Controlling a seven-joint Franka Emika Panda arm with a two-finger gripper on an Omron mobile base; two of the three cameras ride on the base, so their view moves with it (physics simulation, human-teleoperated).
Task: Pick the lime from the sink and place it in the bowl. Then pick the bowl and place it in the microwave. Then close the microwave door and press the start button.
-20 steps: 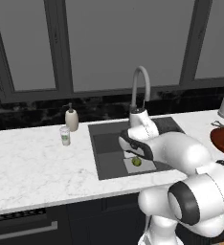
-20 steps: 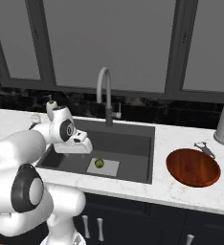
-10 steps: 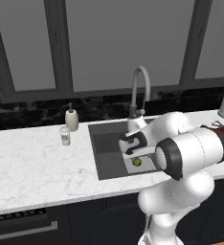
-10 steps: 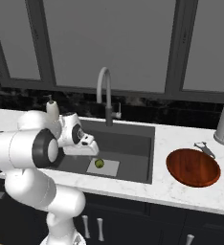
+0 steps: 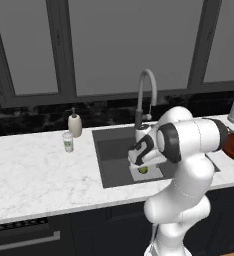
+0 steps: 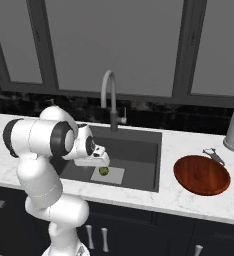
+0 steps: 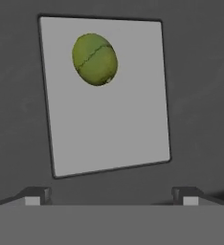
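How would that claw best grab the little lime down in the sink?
Probably straight from above, fingers closing across the lime's middle. It is round, lies loose on the flat mat in the sink, and nothing crowds it. The open gripper is not yet centred on it.

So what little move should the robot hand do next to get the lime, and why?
Probably shift until the lime sits between the fingertips, then lower. The gripper is open above the sink's pale mat, and the lime lies ahead, off-centre.
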